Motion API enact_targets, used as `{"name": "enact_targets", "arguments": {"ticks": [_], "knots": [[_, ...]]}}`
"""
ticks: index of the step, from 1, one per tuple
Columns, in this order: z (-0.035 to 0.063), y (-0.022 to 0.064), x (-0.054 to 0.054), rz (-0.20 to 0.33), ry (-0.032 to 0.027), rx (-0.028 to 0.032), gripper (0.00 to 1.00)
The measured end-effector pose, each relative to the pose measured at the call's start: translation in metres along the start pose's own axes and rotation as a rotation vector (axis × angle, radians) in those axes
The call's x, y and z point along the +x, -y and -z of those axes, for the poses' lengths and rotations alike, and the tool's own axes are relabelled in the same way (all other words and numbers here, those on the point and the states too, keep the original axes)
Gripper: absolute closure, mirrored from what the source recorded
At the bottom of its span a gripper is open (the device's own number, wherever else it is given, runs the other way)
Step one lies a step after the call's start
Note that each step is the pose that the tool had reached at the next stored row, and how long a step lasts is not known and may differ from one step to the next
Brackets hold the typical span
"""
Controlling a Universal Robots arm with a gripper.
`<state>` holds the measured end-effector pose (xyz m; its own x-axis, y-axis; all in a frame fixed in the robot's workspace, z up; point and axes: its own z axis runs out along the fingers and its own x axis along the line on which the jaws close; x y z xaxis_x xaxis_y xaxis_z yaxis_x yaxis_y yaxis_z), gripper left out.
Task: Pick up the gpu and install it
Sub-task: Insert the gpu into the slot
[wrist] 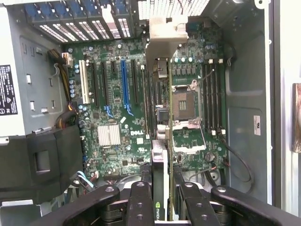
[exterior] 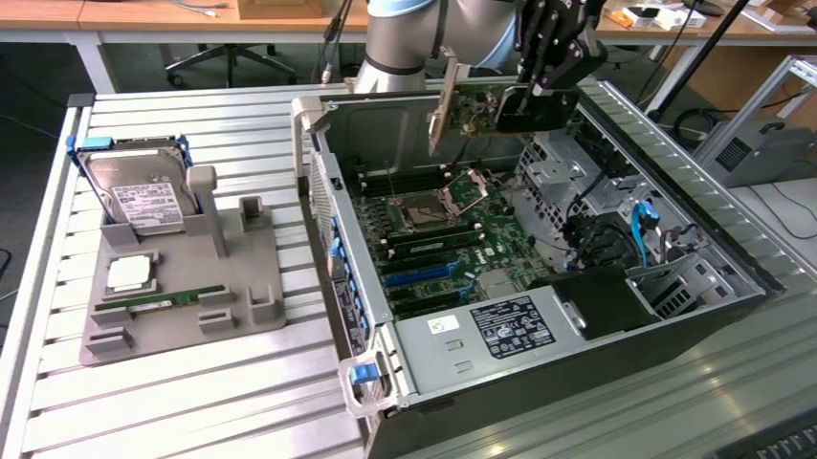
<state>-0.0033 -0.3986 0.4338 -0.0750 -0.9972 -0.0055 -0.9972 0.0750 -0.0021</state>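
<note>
Metal slats formed the table (exterior: 191, 402) on which an open computer case (exterior: 383, 124) lay on its side, and desks and a chair stood behind it. At the exterior view's left, a gray holder (exterior: 243, 277) carried a silver hard drive (exterior: 143, 196), a processor chip (exterior: 132, 274) and a green memory stick (exterior: 166, 303).

The gripper (exterior: 534, 100) hung above the far part of the case. It was pinching the gpu (exterior: 475, 110), which stood on its edge in the air. The silver bracket (exterior: 447, 100) of the card pointed to the exterior view's left. The card was well apart from the holder and was not seated in any slot; it was over the motherboard (exterior: 434, 249).

In the wrist view, two black fingers (wrist: 140, 202) of the gripper (wrist: 164, 197) pressed on both sides of the gpu (wrist: 160, 160), seen from its thin edge. Its bracket (wrist: 164, 35) was at the far end. Under the card lay the motherboard (wrist: 117, 108). The blue slot (wrist: 125, 84) was on one side of the card and the processor socket (wrist: 184, 103) was on the other side.
</note>
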Motion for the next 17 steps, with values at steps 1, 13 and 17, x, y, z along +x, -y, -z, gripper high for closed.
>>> {"name": "enact_targets", "arguments": {"ticks": [1,13,17], "knots": [[0.0,0.0,0.0,0.0,-0.0002,-0.0017,0.73],[-0.0001,-0.0127,0.007,0.009,-0.004,-0.0071,0.73],[-0.0003,-0.0127,0.007,0.009,-0.0042,-0.0071,0.73]]}}
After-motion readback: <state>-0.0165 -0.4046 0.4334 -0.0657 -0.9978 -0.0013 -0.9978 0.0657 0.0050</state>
